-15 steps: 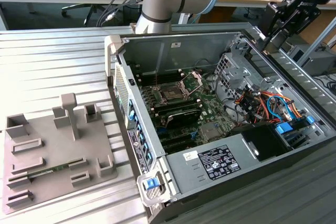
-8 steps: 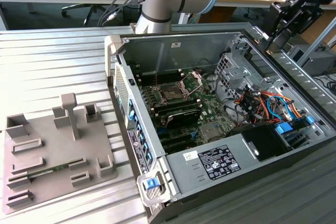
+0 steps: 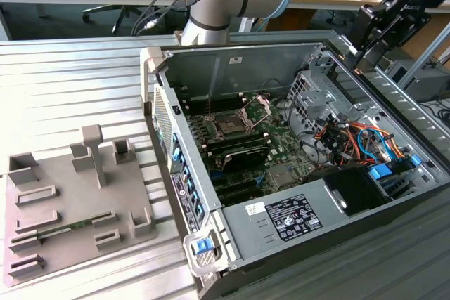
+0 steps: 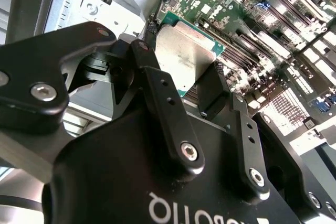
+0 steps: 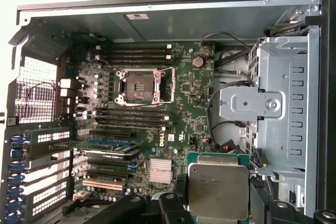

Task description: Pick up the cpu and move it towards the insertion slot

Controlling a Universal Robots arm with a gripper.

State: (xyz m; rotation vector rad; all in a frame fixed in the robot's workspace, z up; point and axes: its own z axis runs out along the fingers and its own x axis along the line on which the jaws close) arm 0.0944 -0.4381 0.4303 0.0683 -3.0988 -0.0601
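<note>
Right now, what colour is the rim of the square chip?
Green, around the silvery square cpu top; clearest in the first wrist view.

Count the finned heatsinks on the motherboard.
1: a silvery finned heatsink sits on the motherboard, between the open insertion slot and the cpu held in the tool. Others may be hidden behind the tool.

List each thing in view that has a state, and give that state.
cpu: held in the gripper, above the motherboard.
gripper: shut on the cpu.
insertion slot: empty, bracket swung open.
computer case: side panel off, interior exposed.
</note>
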